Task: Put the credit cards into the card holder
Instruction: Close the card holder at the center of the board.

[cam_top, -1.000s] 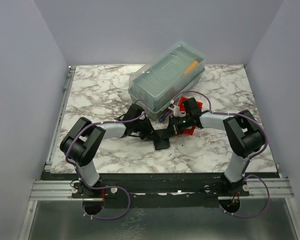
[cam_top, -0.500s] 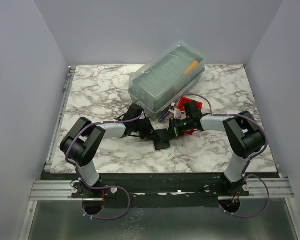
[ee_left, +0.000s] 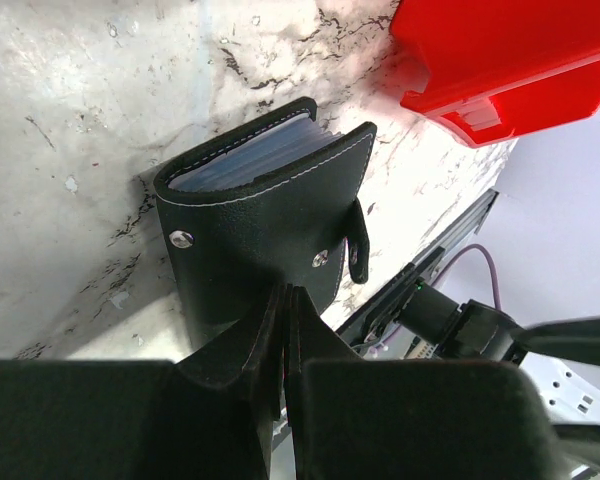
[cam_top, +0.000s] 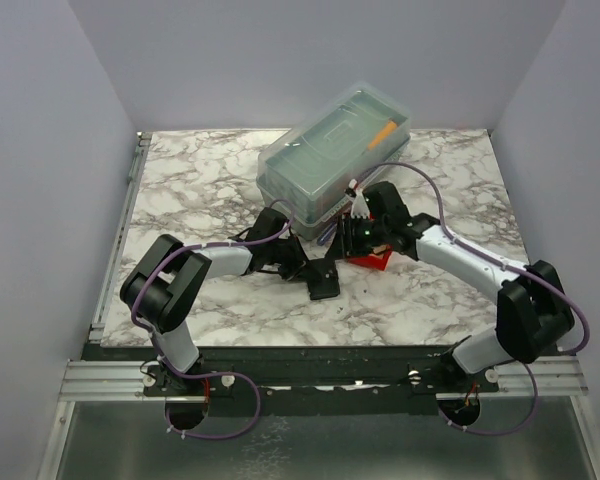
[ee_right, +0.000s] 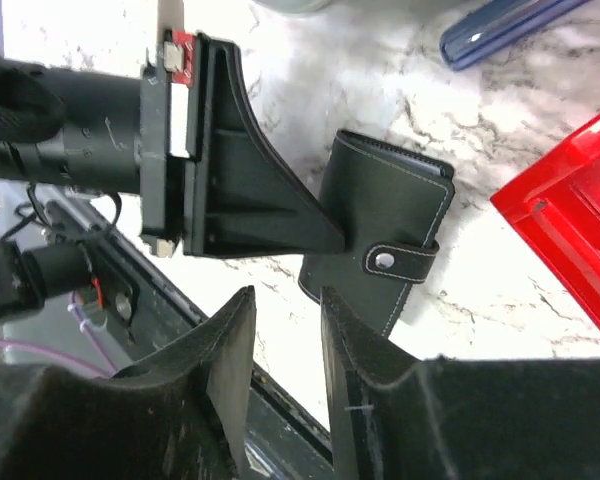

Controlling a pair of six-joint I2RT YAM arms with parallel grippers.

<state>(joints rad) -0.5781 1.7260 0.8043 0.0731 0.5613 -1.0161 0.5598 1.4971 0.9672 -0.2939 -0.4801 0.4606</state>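
Now, starting with the big things: the marble table (cam_top: 200,190) carries the clear lidded box (cam_top: 335,160) at its far middle, and the red bin (cam_top: 375,260) sits just near and right of that box. Between my two arms, near of the box, lies the card holder (cam_top: 325,280), folded, its strap across the open edge (it looks snapped, though I cannot swear to it). My left wrist view shows pale card edges stacked inside the fold; I see no loose credit cards on the marble. A blue pen (ee_right: 510,25) lies just far of the holder.

My left gripper (ee_left: 285,300) is pinched almost fully together on the holder's left edge, pinning it to the table.

My right gripper (ee_right: 285,300) is what has changed. A second ago it was clamped tight and low at the holder's right side; now it hangs higher and farther back, over the holder's far edge, with its jaws parted by a narrow gap and nothing between them.

I read that as a release: my right-hand work at the holder looks only paused, and the task seems not yet finished.
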